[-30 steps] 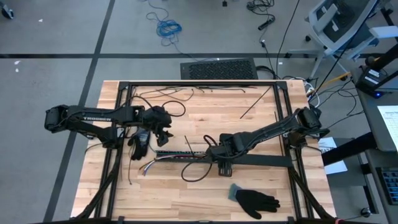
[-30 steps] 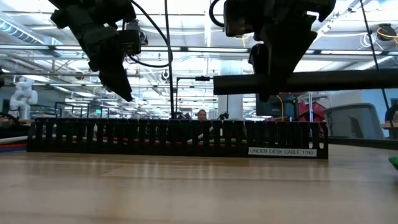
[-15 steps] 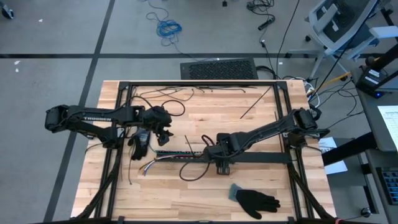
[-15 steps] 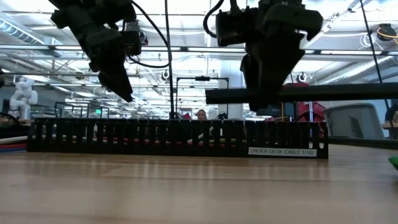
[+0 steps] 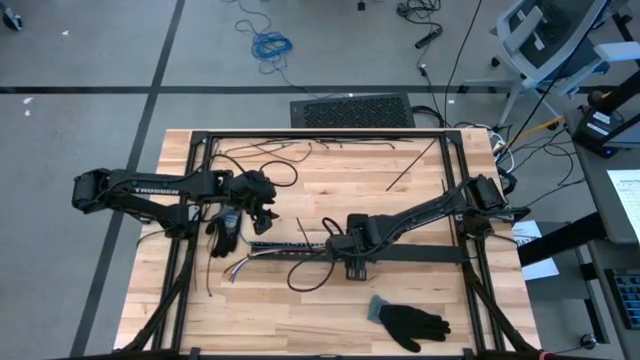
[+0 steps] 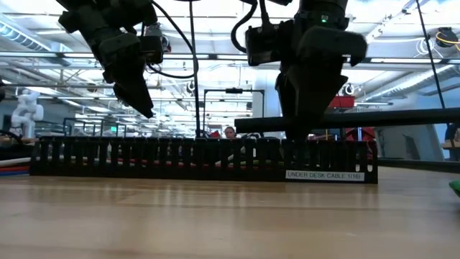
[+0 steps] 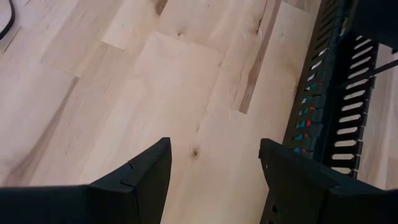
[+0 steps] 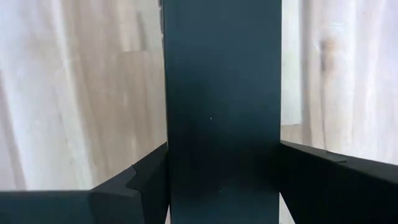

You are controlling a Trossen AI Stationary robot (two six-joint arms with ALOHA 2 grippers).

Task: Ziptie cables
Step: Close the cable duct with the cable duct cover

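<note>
Lying along the black slotted strip (image 5: 292,246) just toward nine o'clock of the table's (image 5: 300,320) middle, the cables (image 5: 243,268) spilling their coloured ends out of its eight o'clock end, and showing as red and green flecks through the slots in the left wrist view; no ziptie around them yet. Hovering above that same end, the left gripper (image 5: 262,218), fingers spread wide and carrying nothing, staying put over the last second. Clamping a flat black bar (image 5: 420,257) across its width, the right gripper (image 5: 355,262), at the strip's three o'clock end, the bar trailing off toward three o'clock. Sinking steadily in the low view: bar (image 6: 374,121) riding clearly lower than a second ago, now just above the strip's top edge, and gripper sliding a little toward nine o'clock. Probably meaning a cover being brought down over the channel, so working on the housing, not yet binding the wires. Resting untouched near five o'clock, a black glove (image 5: 410,322).
</note>
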